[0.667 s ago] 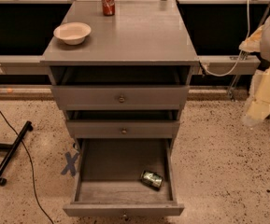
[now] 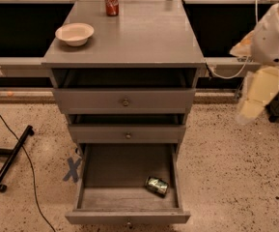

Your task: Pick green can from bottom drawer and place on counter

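Two bystanders sit on the cabinet's (image 2: 124,100) counter (image 2: 144,37): a white bowl (image 2: 75,33) toward the cabinet's left edge and a red can (image 2: 111,0) at its back. Lower, the cabinet's bottom drawer (image 2: 127,218) stands pulled out, and the green can (image 2: 157,185) lies on its side in the front right corner, untouched. Right of the cabinet and clear of it, the gripper (image 2: 254,98) has swung slightly closer than a moment ago; it is spread wide open. The reach looks only begun, with the descent to the can ahead.
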Controlling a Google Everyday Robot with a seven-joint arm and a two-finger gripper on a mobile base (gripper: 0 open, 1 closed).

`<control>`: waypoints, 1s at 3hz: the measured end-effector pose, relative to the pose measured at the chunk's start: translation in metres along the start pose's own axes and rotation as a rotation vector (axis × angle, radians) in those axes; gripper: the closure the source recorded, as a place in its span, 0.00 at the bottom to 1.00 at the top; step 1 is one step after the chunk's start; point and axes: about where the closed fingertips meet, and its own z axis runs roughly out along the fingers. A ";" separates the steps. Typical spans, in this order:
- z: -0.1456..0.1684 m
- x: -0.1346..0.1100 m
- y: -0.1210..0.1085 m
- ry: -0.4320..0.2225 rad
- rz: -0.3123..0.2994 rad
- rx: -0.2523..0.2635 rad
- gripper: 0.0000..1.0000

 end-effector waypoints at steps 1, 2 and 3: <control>0.081 -0.015 -0.016 -0.073 -0.044 -0.108 0.00; 0.215 -0.018 -0.006 -0.170 -0.050 -0.188 0.00; 0.279 -0.010 -0.014 -0.176 0.010 -0.138 0.00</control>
